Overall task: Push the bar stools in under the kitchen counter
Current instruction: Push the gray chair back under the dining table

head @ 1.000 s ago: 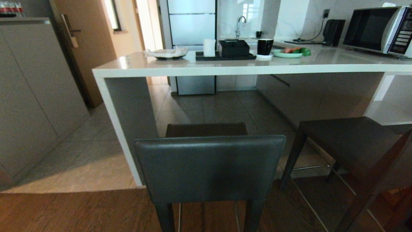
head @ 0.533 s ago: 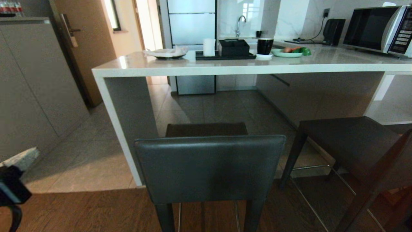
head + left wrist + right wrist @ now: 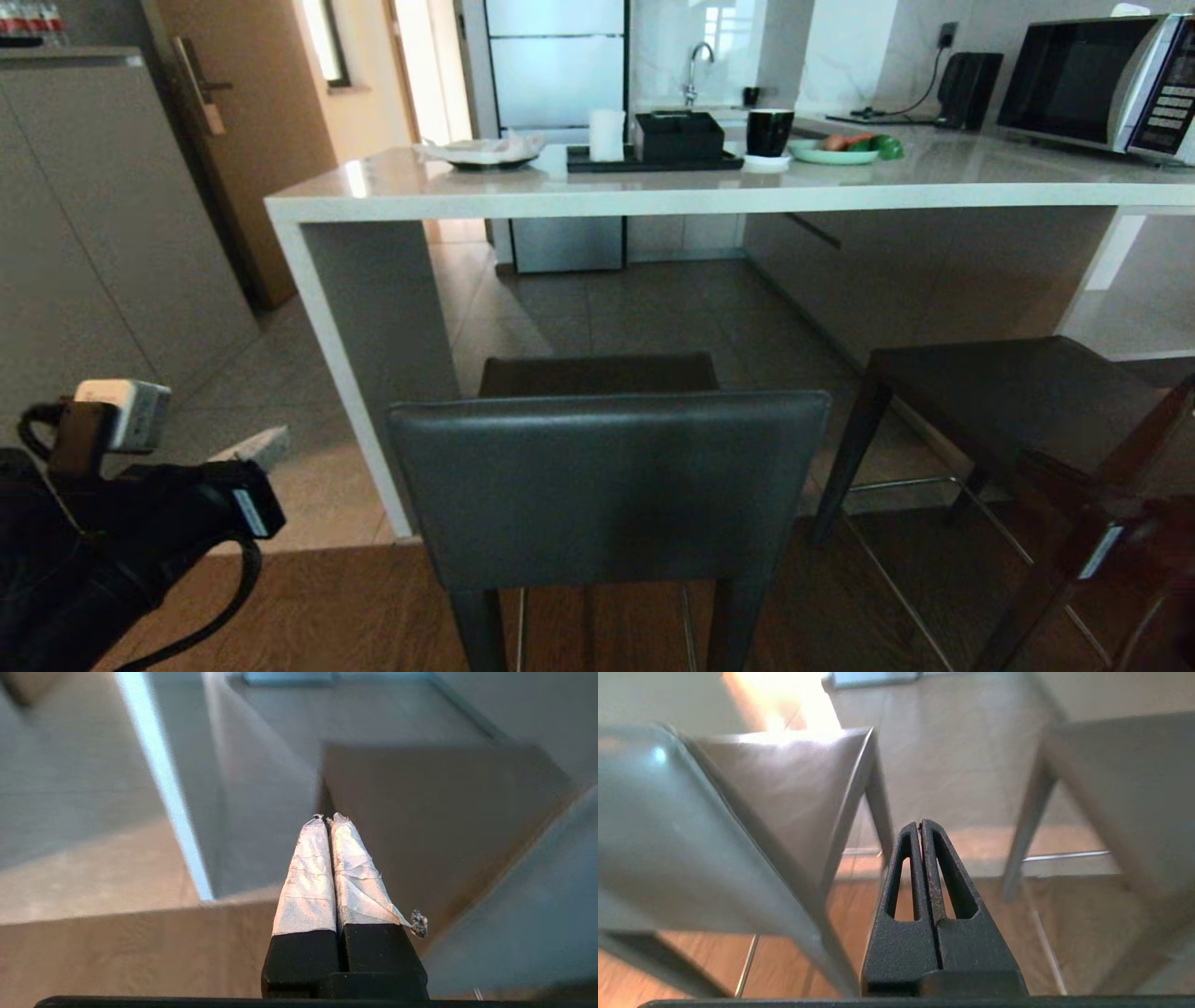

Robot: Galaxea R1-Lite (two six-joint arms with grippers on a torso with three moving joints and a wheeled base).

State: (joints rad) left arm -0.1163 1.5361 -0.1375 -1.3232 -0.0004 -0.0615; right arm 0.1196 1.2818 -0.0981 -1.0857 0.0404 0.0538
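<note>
— So, nearest to us, what do we have?

— We have the left gripper [image 3: 266, 448] low at the left edge of the head view, over the line where wood floor [image 3: 308, 607] meets tile, well to the left of the near stool. In the left wrist view its taped fingers [image 3: 308, 877] lie pressed together, so the jaws are shut on nothing.

— And the right one?

— We see the right gripper [image 3: 920, 828] best from its own wrist camera: both black fingers meet along their length, jaws together and empty, pointing into the gap between the two stools. In the head view that arm is only a dim shape at the lower right.

— Where do the bar stools stand?

— We find the near bar stool [image 3: 607, 485] straight ahead, its dark grey backrest facing us, its seat short of the table edge and not under it. The second bar stool [image 3: 1018, 411] is to the right, turned at an angle, its seat partly beneath the slab, a chrome footrest bar [image 3: 901, 485] between its legs.

— Beyond them?

— We see the kitchen counter [image 3: 653, 201], a pale table bearing a black tray [image 3: 653, 163], a black mug [image 3: 768, 133], a green plate [image 3: 831, 157] and a microwave [image 3: 1102, 84].
</note>
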